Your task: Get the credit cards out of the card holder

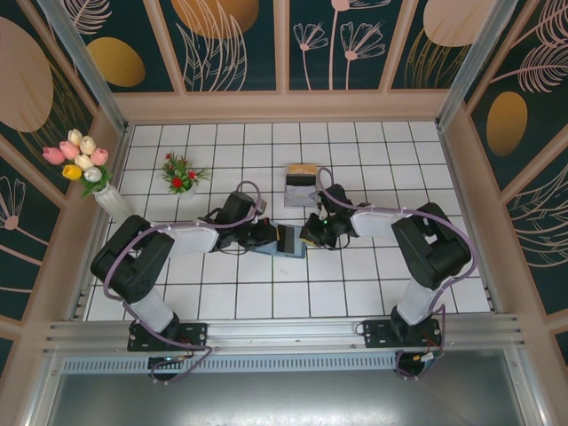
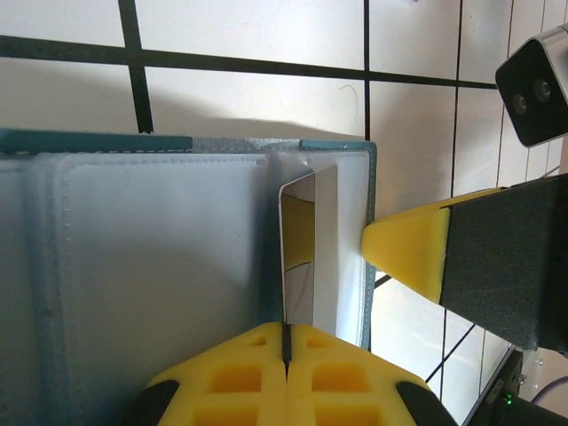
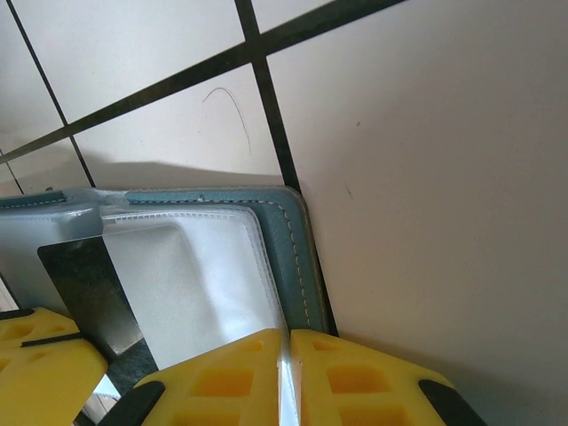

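The teal card holder [image 1: 288, 241] lies open on the tiled floor between my two grippers, its clear sleeves [image 2: 160, 266] facing up. My left gripper [image 2: 287, 342] is shut on the edge of a thin shiny credit card [image 2: 302, 248]. The card stands on edge, partly out of the sleeve nearest the holder's right side. In the right wrist view this card [image 3: 89, 293] looks dark, at the lower left. My right gripper [image 3: 286, 351] is slightly open around a clear sleeve at the holder's teal stitched border [image 3: 288, 240]. Seen from above, the left gripper [image 1: 269, 236] and right gripper [image 1: 308, 238] flank the holder.
A grey stand with a tan top [image 1: 302, 182] sits just behind the holder. A small red-flowered plant [image 1: 180, 173] and a vase of tulips [image 1: 89, 169] stand at the back left. Wooden walls enclose the tiled floor [image 1: 355, 284].
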`<state>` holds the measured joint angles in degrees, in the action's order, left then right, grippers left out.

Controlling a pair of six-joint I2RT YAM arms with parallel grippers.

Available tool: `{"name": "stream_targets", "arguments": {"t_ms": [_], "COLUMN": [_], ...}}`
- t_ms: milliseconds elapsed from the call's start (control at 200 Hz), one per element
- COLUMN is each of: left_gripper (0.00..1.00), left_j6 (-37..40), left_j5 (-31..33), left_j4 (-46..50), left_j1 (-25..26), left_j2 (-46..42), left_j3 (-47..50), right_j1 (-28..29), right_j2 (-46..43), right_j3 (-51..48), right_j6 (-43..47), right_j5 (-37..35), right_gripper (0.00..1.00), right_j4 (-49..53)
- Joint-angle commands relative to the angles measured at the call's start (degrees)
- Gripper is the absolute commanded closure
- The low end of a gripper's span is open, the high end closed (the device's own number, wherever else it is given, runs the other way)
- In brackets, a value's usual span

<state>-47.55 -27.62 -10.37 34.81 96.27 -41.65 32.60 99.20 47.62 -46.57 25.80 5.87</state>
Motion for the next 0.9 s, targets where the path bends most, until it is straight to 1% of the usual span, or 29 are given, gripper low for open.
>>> {"name": "stream_targets", "arguments": {"t_ms": [0,155,275,565,766,896], "left_gripper": [0.96,0.96,0.96,0.94,0.91,0.88], "left_j6": [1.0,1.7,1.9,1.1,0.6,-0.4], "left_j5": [0.3,2.3,2.3,1.7,1.5,0.6], "left_j4": [0.6,3.1,3.3,1.9,1.2,-0.6], "left_j1": [-0.2,-0.3,-0.4,-0.3,-0.3,-0.3], "left_j2": [0.2,0.2,0.2,1.0,0.8,1.0], "left_j3": [0.4,0.2,0.2,0.4,0.9,1.5], "right_j1": [0.0,-0.1,1.2,4.5,4.6,4.5], "right_j2": [1.0,-3.8,-5.6,0.8,4.3,5.0], "right_j3": [0.1,4.1,3.6,4.3,5.1,4.8], "right_j6": [2.0,4.5,4.5,3.5,3.9,3.7], "right_j5": [-2.8,-3.4,-0.8,1.6,1.3,0.4], "right_gripper": [0.84,0.84,0.84,0.84,0.85,0.86], "right_j4": [2.1,2.6,-0.2,-1.5,0.3,1.5]}}
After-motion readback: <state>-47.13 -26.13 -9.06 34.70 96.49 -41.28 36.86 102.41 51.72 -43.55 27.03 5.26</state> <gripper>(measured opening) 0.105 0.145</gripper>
